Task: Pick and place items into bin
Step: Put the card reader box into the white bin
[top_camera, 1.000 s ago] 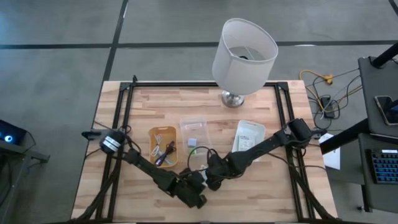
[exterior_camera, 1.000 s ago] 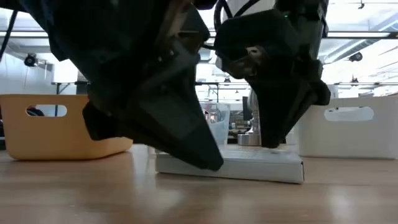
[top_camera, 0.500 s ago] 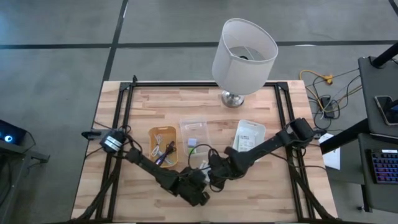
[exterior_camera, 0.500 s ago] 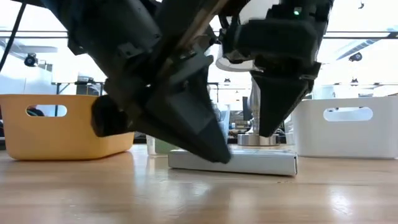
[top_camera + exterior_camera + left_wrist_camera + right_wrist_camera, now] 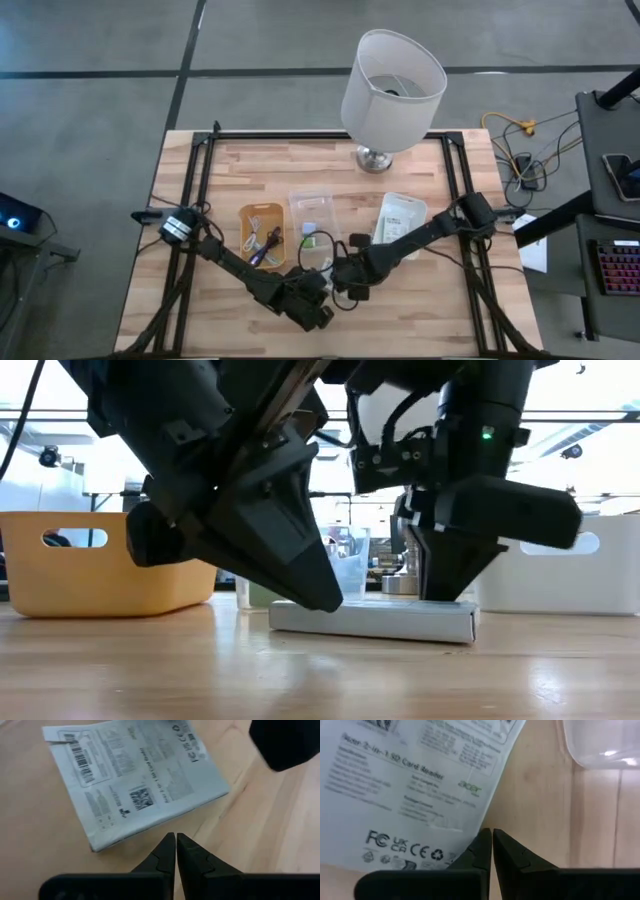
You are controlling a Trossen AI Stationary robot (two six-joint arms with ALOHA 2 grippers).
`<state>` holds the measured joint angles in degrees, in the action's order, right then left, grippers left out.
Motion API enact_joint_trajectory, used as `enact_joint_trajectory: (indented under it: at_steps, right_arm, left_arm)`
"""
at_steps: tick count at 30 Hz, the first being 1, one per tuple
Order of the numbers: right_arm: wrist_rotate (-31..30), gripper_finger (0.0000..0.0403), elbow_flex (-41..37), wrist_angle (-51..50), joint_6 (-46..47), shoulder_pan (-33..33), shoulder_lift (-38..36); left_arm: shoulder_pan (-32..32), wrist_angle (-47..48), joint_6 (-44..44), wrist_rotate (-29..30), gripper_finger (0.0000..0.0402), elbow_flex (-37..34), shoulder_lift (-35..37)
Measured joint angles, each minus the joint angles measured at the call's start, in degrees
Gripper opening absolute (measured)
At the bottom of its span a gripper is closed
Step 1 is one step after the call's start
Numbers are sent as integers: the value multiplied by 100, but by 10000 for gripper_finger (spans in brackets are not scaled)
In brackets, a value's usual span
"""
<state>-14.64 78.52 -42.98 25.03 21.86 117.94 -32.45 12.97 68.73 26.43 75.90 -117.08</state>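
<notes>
A flat white box, its printed back up with a barcode and small print (image 5: 135, 780), lies on the wood between both grippers near the table's near edge (image 5: 318, 262) (image 5: 372, 620). My left gripper (image 5: 175, 837) is shut, its tips just short of the box's near long edge. My right gripper (image 5: 492, 832) is shut at the box's other side (image 5: 410, 785). An orange bin (image 5: 262, 236) holds cables and a purple-handled tool. A clear bin (image 5: 313, 208) holds a small green block. My left gripper points its shut fingers (image 5: 167, 845) slanting down at the box's long edge (image 5: 150, 831); whether they touch it I cannot tell. My right gripper has its shut fingertips (image 5: 484, 837) at the box's side edge (image 5: 487, 817), coming from above. The box lies flat on the table.
A white bin (image 5: 400, 218) (image 5: 560, 565) stands right of the clear bin (image 5: 605, 742). The big white lamp (image 5: 392, 80) stands at the far edge. In the low view the orange bin (image 5: 100, 565) is at the left. Black frame rails run along the table's sides.
The box has slid and turned a little on the table and now shows shorter in the low view. My right gripper has turned about its wrist and come down beside the box. My left arm has shifted slightly toward the box.
</notes>
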Motion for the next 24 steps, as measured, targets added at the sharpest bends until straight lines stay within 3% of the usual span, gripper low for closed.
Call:
enact_joint_trajectory:
  at_steps: [12, 24]
  right_arm:
    - [1050, 9, 180, 670, -447, -178, -58]
    - [1078, 9, 149, 773, -273, -165, -54]
  left_arm:
    - [50, -69, 3, 264, 0, -95, 5]
    - [-103, -85, -7, -192, 0, -147, 108]
